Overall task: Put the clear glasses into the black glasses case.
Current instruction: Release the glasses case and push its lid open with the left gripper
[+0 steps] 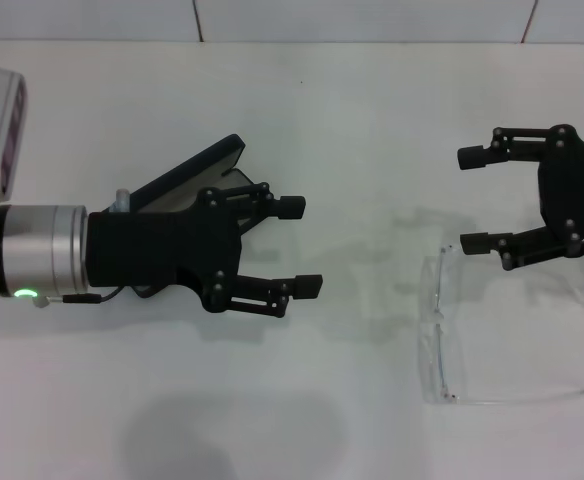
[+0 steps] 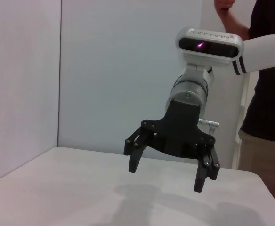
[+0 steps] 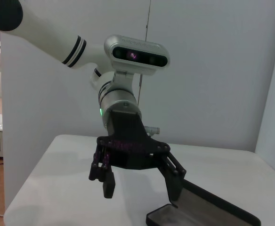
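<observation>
My left gripper (image 1: 297,245) hangs over the left half of the white table (image 1: 332,110) with its jaws spread and nothing between them, placed, I judge, to steady or reach the black glasses case (image 1: 187,175) that lies open just behind and partly under it; the case's lid stands tilted up toward the far left, and in the right wrist view its greyish inside (image 3: 208,209) shows bare, ready to receive; my right gripper (image 1: 477,200) waits over the right half, jaws also released and empty, just beyond the clear glasses (image 1: 442,330), probably lined up for a pick; the glasses rest flat near the right front of the table, lens running front to back along its long axis and facing left toward the case, thin arms stretching right toward the table's right edge.
</observation>
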